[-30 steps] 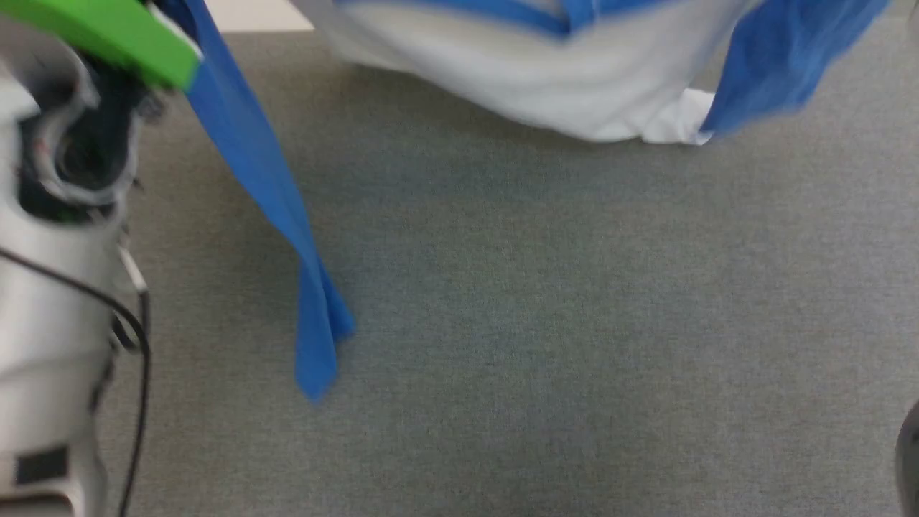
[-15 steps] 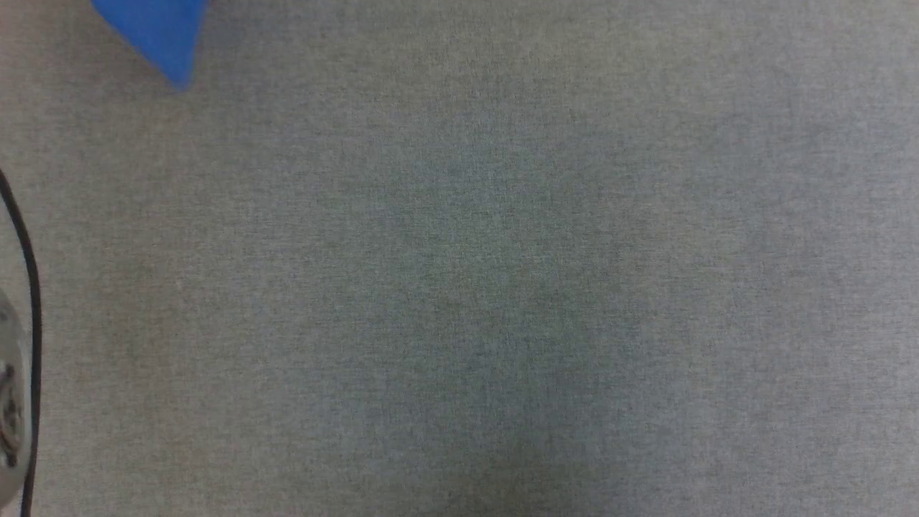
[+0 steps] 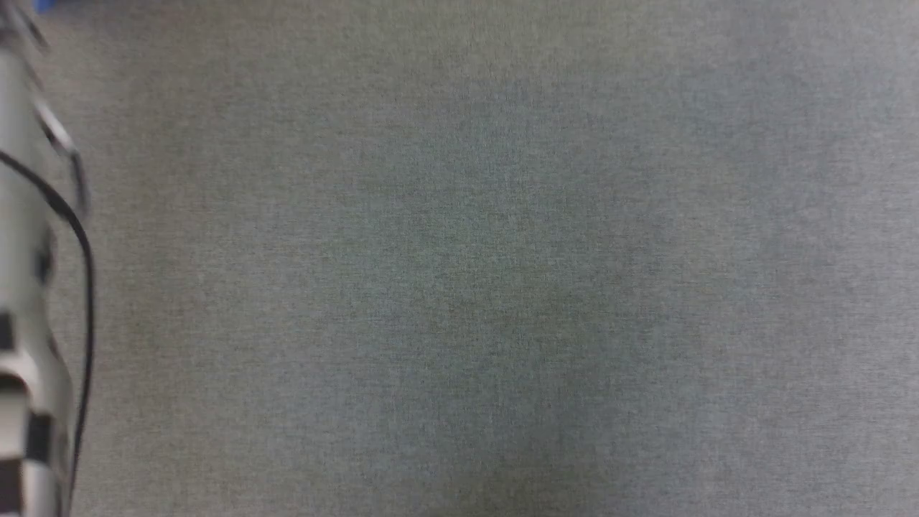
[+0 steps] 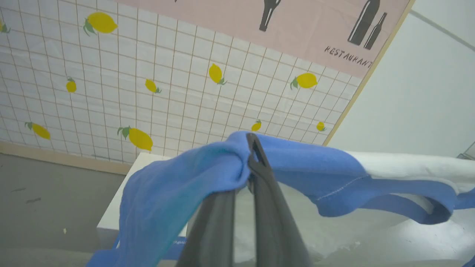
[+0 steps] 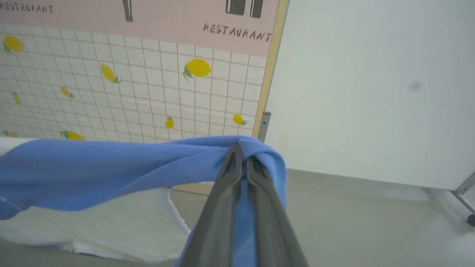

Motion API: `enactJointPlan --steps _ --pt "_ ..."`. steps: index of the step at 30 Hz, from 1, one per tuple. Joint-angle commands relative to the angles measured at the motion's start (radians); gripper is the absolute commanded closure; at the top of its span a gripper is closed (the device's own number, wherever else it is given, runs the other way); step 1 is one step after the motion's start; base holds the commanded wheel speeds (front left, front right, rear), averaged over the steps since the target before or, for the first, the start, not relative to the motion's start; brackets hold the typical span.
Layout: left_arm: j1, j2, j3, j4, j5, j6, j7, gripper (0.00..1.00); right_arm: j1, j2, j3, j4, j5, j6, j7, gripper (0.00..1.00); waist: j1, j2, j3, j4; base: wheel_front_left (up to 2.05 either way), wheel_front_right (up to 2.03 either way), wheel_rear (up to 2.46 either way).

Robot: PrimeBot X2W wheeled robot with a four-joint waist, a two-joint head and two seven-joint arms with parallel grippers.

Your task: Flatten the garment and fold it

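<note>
Left wrist view: the left gripper (image 4: 250, 163) has its jaws closed on a bunched fold of the garment (image 4: 326, 174), pinching blue cloth at the tips. The blue fabric drapes over one finger and hides its tip. From the grip one blue length hangs down to the lower left, and another runs right to the seam with the white body, held clear of the pale table (image 4: 111, 218) beneath.

Right wrist view: the right gripper (image 5: 241, 157) is likewise clamped on blue cloth. A blue band stretches from its tips across to the left edge, with the white body sagging below it, and more blue falls between the two fingers.

Behind the garment in both wrist views stands a lemon-print grid panel (image 4: 148, 74) (its pink upper band reads "RESTAURANT" beside dark bottle shapes), whose lower part the cloth covers. Beside it are a plain white wall (image 5: 371, 92), a grey floor (image 5: 352, 215), and a metal leg (image 5: 464, 193) at the lower right.

Head view: a grey woven surface (image 3: 502, 287), a blurred pale forearm (image 3: 21, 287) with a black cable (image 3: 86, 287) at the left edge, and a blue sliver in the top left corner.
</note>
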Motion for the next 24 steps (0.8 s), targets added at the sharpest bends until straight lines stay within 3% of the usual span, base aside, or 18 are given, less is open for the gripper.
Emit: enactJointPlan --steps 1,6,11,18,24 --pt "0.062 0.014 -0.017 0.008 0.004 -0.018 0.014 1.0 0.072 -0.014 0.016 0.008 0.03 -0.002 0.005 1.0 -0.0002 0.0 -0.034 0.003 0.0 0.0 0.0" --pt "0.3 0.029 -0.076 -0.017 0.006 -0.044 0.049 1.0 0.318 -0.051 0.066 -0.026 0.15 -0.002 0.054 1.0 -0.0002 0.0 -0.114 0.01 0.0 0.0 0.0" --pt "0.567 0.034 -0.106 -0.139 -0.019 -0.021 0.086 1.0 0.595 -0.082 0.063 -0.166 0.252 -0.002 0.138 1.0 -0.0002 0.0 -0.198 0.019 0.0 0.0 0.0" --pt "0.952 0.05 -0.087 -0.373 -0.084 0.071 0.114 1.0 0.993 -0.052 -0.03 -0.44 0.295 -0.002 0.267 1.0 -0.0002 0.0 -0.286 0.014 0.0 0.0 0.0" --pt "1.184 0.048 -0.06 -0.542 -0.123 0.151 0.114 1.0 1.201 0.019 -0.11 -0.617 0.284 -0.002 0.34 1.0 -0.0002 0.0 -0.338 0.02 0.0 0.0 0.0"
